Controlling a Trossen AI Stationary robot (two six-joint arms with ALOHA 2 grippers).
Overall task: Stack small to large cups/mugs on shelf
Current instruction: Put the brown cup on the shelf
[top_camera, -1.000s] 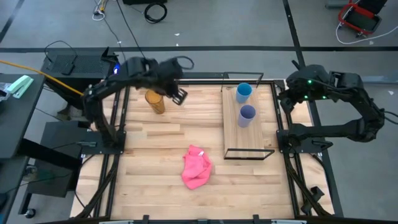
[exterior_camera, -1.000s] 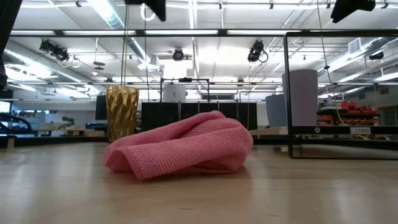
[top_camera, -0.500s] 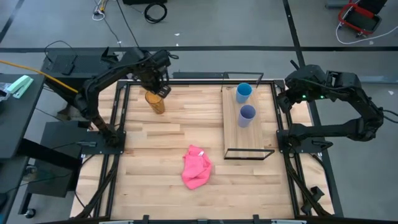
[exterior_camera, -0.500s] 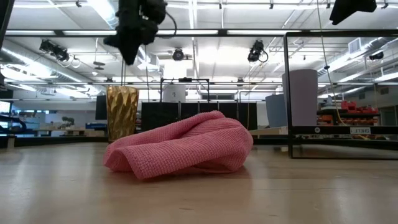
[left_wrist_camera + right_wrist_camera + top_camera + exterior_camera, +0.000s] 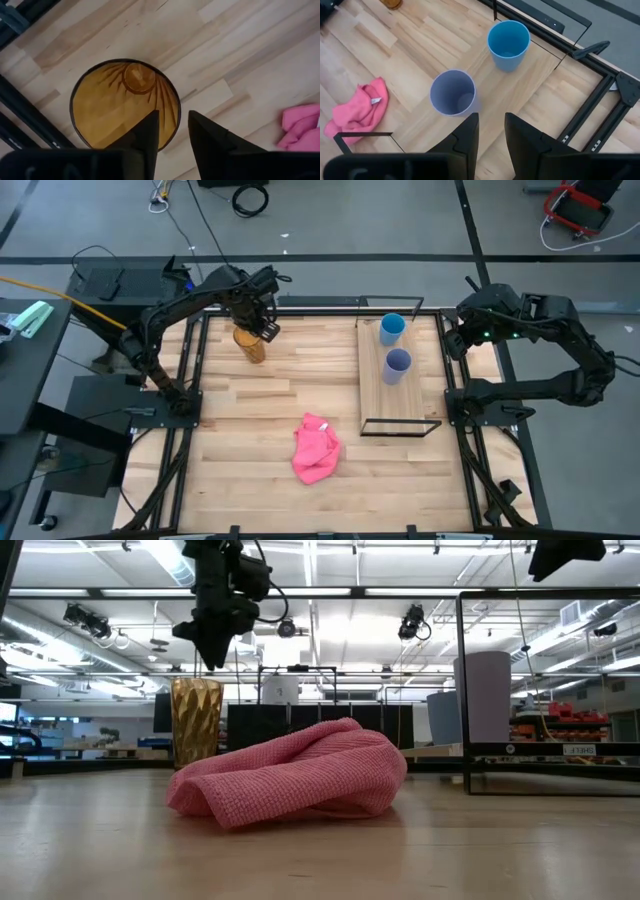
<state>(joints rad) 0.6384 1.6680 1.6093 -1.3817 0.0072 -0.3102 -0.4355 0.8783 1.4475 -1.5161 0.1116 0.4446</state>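
Table-edge amber cup point(image 5: 251, 345) under left hand point(image 5: 266, 330)

Bright, even overhead strip lighting; soft shadows, blurred near tabletop foreground.

Two dark, near-black jointed arms are seen, each built of slim tubular links and bulkier rounded joint housings. Black cables are looped along the links behind the left gripper point(image 5: 266, 330). Small green indicator lights are noted on the joint housing near the right gripper point(image 5: 487, 134). In both wrist views, two flat, matte black fingers point(image 5: 207, 142) with angular, tapered tips are shown.
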